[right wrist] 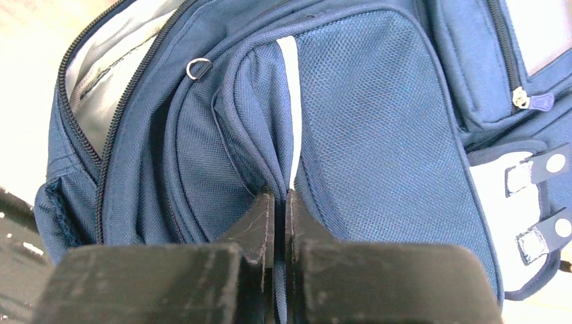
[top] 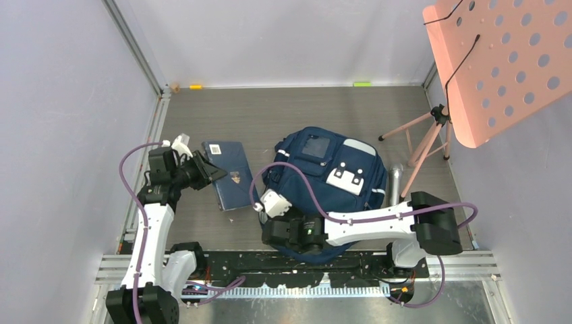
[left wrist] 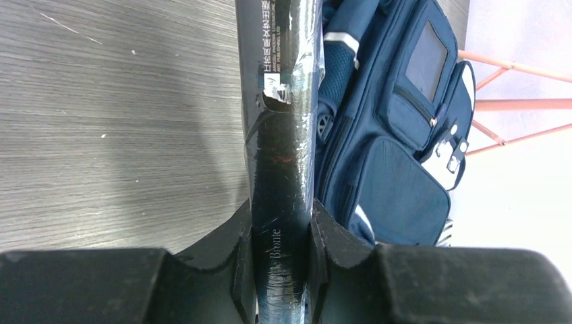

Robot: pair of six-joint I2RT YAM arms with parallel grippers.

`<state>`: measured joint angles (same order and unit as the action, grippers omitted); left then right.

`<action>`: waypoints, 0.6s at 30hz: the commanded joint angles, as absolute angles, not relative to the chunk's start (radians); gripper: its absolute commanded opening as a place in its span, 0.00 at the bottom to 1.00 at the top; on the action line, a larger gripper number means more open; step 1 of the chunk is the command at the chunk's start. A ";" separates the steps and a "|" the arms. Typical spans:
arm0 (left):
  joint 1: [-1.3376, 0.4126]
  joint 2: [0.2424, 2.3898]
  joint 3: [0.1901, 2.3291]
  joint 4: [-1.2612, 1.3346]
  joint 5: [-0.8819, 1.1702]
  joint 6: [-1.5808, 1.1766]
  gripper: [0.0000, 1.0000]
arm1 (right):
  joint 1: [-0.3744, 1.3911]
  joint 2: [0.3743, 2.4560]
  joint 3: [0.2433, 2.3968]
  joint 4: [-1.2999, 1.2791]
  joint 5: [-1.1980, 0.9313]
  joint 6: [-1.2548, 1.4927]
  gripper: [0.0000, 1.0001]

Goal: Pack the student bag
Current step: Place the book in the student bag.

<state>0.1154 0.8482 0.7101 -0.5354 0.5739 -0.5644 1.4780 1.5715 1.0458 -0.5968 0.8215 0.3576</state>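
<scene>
The student bag (top: 330, 169), navy blue with white patches, lies flat in the middle of the table. My right gripper (top: 273, 236) is at its near-left side, shut on a pinched fold of the bag's fabric (right wrist: 270, 155) beside a white stripe; the gripper (right wrist: 281, 199) shows only cloth between its fingers. The bag's main zip (right wrist: 101, 101) gapes, showing grey lining. A dark blue book (top: 229, 172) is held up off the table, left of the bag. My left gripper (top: 206, 172) is shut on the book's spine (left wrist: 280, 135), the fingers (left wrist: 317, 236) pressing both covers, with the bag (left wrist: 398, 135) just beyond.
A pink tripod stand (top: 421, 138) with a perforated pink board (top: 506, 61) stands at the right. A silver cylinder (top: 396, 181) lies against the bag's right side. Walls close in the left, back and right; an aluminium rail (top: 303, 270) runs along the near edge.
</scene>
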 commanded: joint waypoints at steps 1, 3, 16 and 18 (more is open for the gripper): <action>0.115 0.825 0.761 -0.449 0.703 -0.561 0.00 | 1.394 1.450 1.099 -0.655 0.977 0.363 0.01; 0.113 0.822 0.763 -0.438 0.753 -0.564 0.00 | 1.346 1.372 1.125 -0.638 0.952 0.331 0.00; 0.013 0.769 0.768 -0.337 0.887 -0.843 0.00 | 0.925 1.219 1.306 -0.419 0.497 0.245 0.00; -0.074 0.753 0.728 -0.314 0.829 -0.884 0.00 | 0.913 1.241 1.328 -0.388 0.481 0.250 0.00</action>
<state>0.0284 0.8040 0.7494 -0.4686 0.7990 -0.7315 0.9325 1.2266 1.2282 -0.5697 0.5236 0.2695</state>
